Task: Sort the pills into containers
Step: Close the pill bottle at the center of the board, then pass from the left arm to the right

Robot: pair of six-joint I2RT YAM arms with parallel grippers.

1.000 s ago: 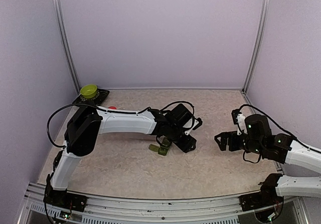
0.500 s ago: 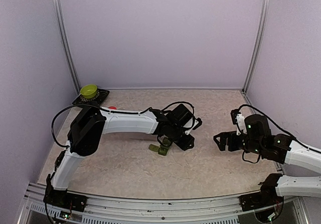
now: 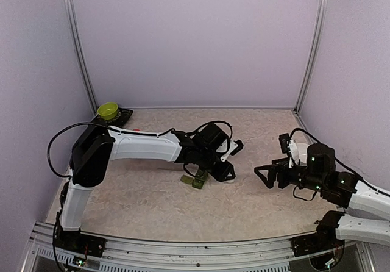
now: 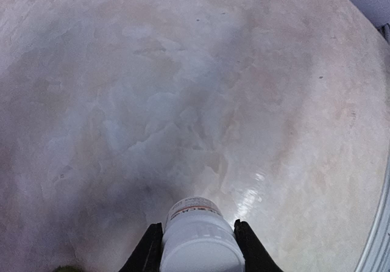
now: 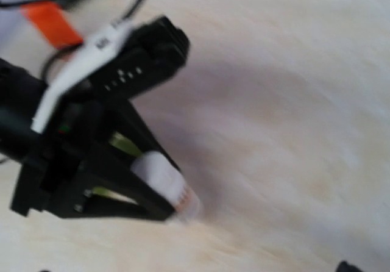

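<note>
Lilac walls (image 3: 195, 40) close in a beige, marbled table (image 3: 152, 211). At the upper left corner of the tabletop a yellow-green cup (image 3: 108, 110) sits on a black base (image 3: 122, 116). A scrap of something red (image 3: 137, 130) shows just behind the left arm, which hides most of it.

Mid-frame, the left gripper (image 3: 223, 172) has its two fingers pressed against either side of a small white bottle (image 4: 198, 244) with a red-edged label. In the left wrist view the bottle fills the gap between them. The right gripper (image 3: 261, 175), right of centre and well apart from the left one, is spread wide with nothing between its fingers.

The containers (image 3: 194, 180) lie on the table just below and left of the left gripper. They form a short, dark olive-green strip, too small here to tell how the lids stand. In the blurred right wrist view the left gripper's black body blocks them, leaving only green slivers.

Metal posts (image 3: 78, 46) run up the back corners, and the tabletop gleams faintly beside the bottle.
</note>
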